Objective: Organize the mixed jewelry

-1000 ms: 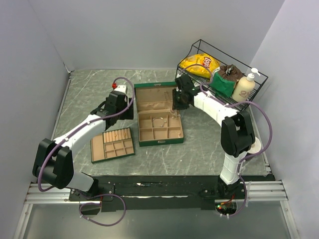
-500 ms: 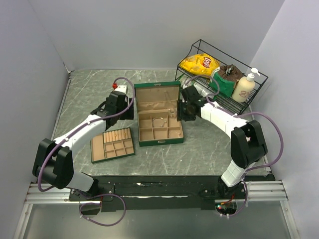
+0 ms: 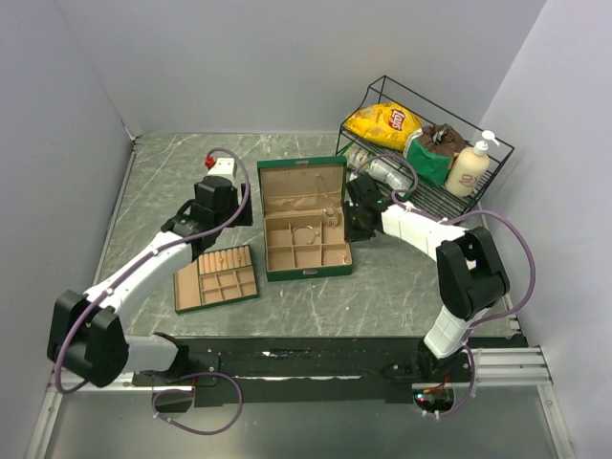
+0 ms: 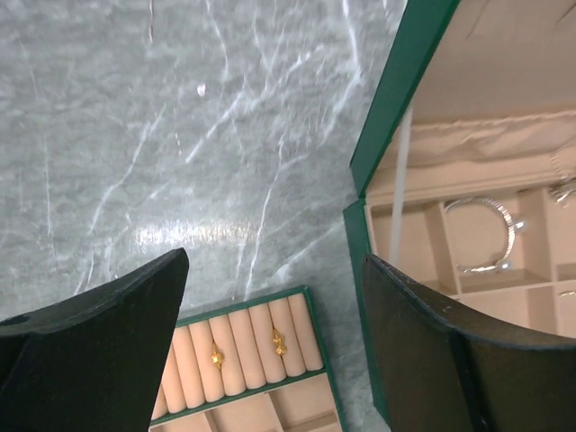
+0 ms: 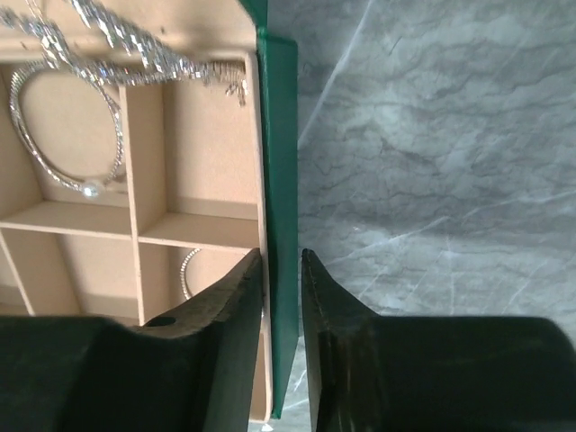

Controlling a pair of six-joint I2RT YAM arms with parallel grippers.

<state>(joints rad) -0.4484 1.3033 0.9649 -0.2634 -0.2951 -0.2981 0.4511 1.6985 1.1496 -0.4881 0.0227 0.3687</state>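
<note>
The green box point(image 3: 308, 273) lies open mid-table with tan compartments. In them lie a silvery bangle point(image 5: 87, 189), a sparkling chain point(image 5: 144, 56) and a small beaded loop point(image 5: 187, 270). The bangle point(image 4: 511, 232) also shows in the left wrist view. My right gripper point(image 5: 281, 255) straddles the box's right wall point(image 5: 281, 135), one finger inside and one outside, shut on it. Left of the box, my left gripper point(image 4: 274, 261) hangs open and empty above the table, just beyond the flat tan tray point(image 4: 243, 301). Two gold earrings point(image 4: 216, 355) sit in the tray's ring rolls.
A black wire basket point(image 3: 497, 148) at the back right holds a yellow chip bag point(image 3: 387, 122), a green-brown bag point(image 3: 432, 153) and a pump bottle point(image 3: 470, 167). Grey walls close in the left, back and right sides of the table.
My right gripper moved from beside the lid down to the box's right wall and closed on it. The left arm rose a little, jaws still wide.
</note>
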